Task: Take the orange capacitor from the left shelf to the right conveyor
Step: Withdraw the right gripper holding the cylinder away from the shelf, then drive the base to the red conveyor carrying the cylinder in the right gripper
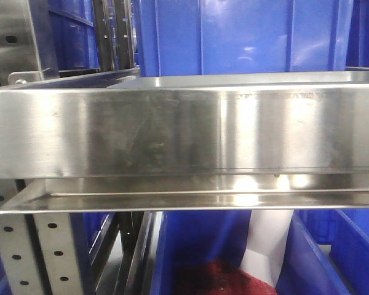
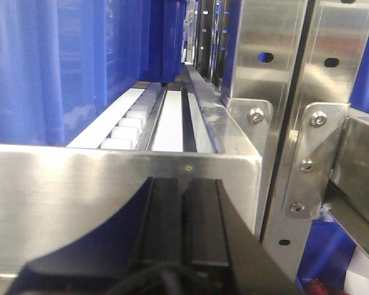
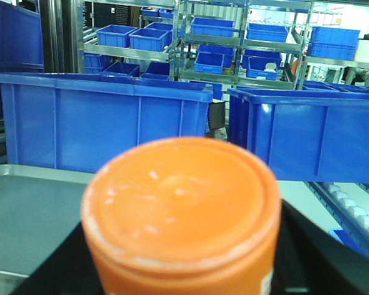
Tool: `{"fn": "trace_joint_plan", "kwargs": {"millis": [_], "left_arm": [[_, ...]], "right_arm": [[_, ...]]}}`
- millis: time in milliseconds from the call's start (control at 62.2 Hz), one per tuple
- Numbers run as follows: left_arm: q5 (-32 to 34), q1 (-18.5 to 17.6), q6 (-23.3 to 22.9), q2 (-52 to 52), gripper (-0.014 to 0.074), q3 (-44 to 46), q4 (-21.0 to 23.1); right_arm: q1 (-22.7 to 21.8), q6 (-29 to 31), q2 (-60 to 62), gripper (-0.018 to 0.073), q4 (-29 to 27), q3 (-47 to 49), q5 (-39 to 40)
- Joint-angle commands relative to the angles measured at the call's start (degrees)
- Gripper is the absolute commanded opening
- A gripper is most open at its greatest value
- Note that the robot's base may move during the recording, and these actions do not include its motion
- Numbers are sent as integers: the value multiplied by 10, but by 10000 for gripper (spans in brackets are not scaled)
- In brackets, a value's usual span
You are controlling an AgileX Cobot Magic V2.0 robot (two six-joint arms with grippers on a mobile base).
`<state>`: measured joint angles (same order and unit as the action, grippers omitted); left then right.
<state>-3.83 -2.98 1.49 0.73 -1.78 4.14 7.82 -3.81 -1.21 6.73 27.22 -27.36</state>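
The orange capacitor (image 3: 181, 209) fills the lower middle of the right wrist view, seen end-on and blurred. My right gripper (image 3: 183, 261) is shut on it, with a black finger (image 3: 313, 258) showing on each side. The left shelf's shiny steel front lip (image 1: 172, 129) spans the front view. It also crosses the left wrist view (image 2: 80, 178). My left gripper (image 2: 184, 184) is shut and empty, with its tips close in front of that lip. The right conveyor is out of view. Neither gripper shows in the front view.
Blue bins (image 1: 234, 37) stand on the shelf, and another below holds red material (image 1: 221, 279). A perforated upright (image 1: 24, 252) stands at the left. White rollers (image 2: 132, 120) run back beside bolted uprights (image 2: 307, 153). A silver tray (image 3: 31, 203) and blue crates (image 3: 104, 123) lie beyond the capacitor.
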Motion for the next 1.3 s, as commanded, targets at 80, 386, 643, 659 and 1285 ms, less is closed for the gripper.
{"fn": "trace_joint_plan", "kwargs": {"millis": [80, 386, 643, 659, 1285], "left_arm": [[52, 1, -1, 6, -127, 2, 1], [52, 1, -1, 6, -127, 2, 1], [52, 1, -1, 6, -127, 2, 1], [52, 1, -1, 6, -127, 2, 1], [52, 1, -1, 6, -127, 2, 1]], "right_arm": [[-3, 5, -8, 108, 2, 18, 59], [-3, 5, -8, 108, 2, 18, 59], [-3, 5, -8, 108, 2, 18, 59], [-3, 5, -8, 108, 2, 18, 59], [-2, 5, -8, 108, 2, 18, 58]]}}
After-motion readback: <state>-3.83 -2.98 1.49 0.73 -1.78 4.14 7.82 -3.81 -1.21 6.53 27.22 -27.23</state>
